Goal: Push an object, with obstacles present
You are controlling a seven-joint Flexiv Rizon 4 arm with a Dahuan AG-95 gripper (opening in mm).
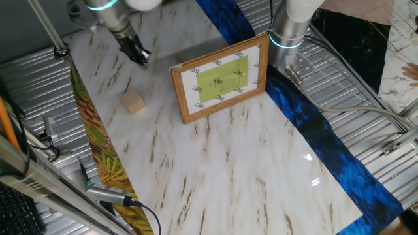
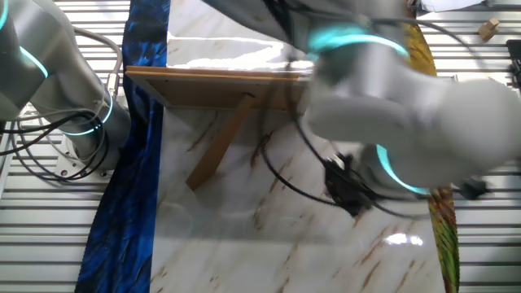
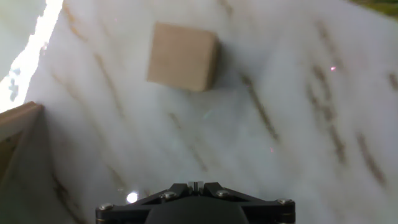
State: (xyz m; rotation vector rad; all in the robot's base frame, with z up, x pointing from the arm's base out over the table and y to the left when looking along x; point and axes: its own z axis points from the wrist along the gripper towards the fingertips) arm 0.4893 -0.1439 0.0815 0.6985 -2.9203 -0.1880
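The small tan wooden cube [image 1: 132,102] sits on the marble sheet at the left, and it shows in the upper left of the hand view [image 3: 183,56]. My gripper [image 1: 140,55] hangs above the sheet behind the cube, apart from it, fingers together. In the hand view the gripper [image 3: 195,185] is shut and empty at the bottom edge. The brown picture frame [image 1: 222,77] with white mat and yellow-green sheet stands upright to the right of the cube. The other fixed view shows the frame's back and prop leg [image 2: 213,91]; there my arm hides the cube.
The marble sheet [image 1: 228,163] is bordered by a blue cloth strip [image 1: 326,140] on the right and a yellow-green leaf-print strip [image 1: 108,163] on the left. A second arm's base [image 1: 287,32] stands behind the frame. Cables lie on the metal table.
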